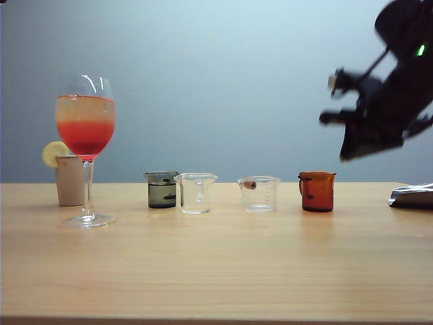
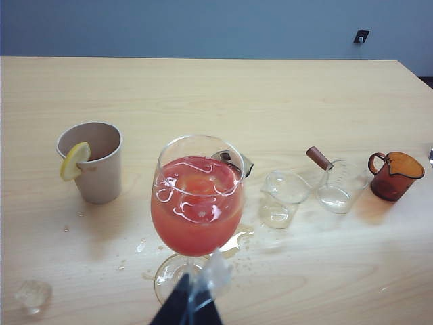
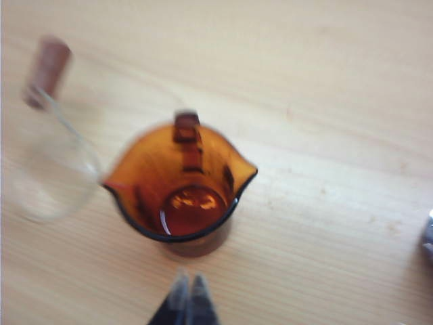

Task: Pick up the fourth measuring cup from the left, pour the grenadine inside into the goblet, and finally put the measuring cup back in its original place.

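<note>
Clear cup [image 1: 259,193] stands beside amber cup [image 1: 317,191]; right fingers [image 3: 189,298] pressed together.

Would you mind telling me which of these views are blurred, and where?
Exterior view: the raised right gripper is motion-smeared, the table items sharp. Right wrist view: the amber measuring cup is soft throughout. Left wrist view: sharp, with glints on the goblet.

A long, pale wooden counter with fine straight grain [image 1: 216,264] filled the lower half of the exterior view, its front edge a thin darker strip. Behind it stood a plain, smooth grey-blue wall [image 1: 223,81], lit more brightly toward the upper middle and dimmer at the left. A small dark wall socket [image 2: 361,36] sat low on that wall.
</note>
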Motion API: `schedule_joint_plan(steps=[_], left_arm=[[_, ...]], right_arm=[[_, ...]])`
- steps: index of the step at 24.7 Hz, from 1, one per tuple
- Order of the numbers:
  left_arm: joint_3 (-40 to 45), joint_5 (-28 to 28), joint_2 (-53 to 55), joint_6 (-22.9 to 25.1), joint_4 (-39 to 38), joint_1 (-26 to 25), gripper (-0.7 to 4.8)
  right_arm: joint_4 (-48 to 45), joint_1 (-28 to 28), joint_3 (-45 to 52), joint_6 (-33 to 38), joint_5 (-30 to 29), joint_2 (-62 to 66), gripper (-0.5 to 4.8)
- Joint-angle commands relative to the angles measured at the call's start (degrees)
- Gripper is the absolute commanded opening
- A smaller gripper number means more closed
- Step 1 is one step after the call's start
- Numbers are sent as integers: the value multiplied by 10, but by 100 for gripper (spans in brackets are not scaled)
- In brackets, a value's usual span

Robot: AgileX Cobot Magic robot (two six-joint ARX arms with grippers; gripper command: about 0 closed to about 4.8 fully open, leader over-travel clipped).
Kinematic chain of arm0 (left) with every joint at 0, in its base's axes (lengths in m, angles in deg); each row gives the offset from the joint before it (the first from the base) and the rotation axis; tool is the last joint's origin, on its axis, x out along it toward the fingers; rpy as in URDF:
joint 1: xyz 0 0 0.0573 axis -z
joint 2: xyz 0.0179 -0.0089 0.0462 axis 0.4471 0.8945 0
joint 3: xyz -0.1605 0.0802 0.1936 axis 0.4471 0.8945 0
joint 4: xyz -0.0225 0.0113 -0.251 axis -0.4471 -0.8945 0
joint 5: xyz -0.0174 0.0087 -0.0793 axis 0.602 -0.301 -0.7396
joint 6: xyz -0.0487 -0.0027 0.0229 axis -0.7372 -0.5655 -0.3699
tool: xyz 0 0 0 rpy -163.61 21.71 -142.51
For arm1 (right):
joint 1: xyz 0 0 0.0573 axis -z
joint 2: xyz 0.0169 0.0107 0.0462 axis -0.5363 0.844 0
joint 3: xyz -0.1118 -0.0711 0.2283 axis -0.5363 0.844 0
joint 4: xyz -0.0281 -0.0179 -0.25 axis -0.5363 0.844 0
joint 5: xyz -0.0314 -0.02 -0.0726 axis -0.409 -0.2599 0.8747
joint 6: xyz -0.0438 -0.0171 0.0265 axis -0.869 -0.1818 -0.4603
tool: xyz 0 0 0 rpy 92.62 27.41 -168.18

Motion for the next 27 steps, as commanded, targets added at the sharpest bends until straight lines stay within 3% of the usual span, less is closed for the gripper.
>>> schedule_joint_plan(steps=[1,7,12,19,24,27], left_arm=[[-3,6,-5,-2,5,0,-6],[2,52,-49,-19,-9,0,-6],[60,56,-117,-19,2,0,-6],[226,56,-222,-19,135,0,-6],[308,61,-223,-9,279,0,-6],[334,41,-223,-11,297,0,-6]], right_arm=[[61,-4,-1,1,-5,-102,-1],[99,-15,2,0,-11,-279,-1],[55,-23,76,-8,-5,-401,-1],[9,-24,237,-5,77,-583,-1],[14,-24,243,-4,64,-606,-1],[14,-24,243,-4,64,-605,-1]])
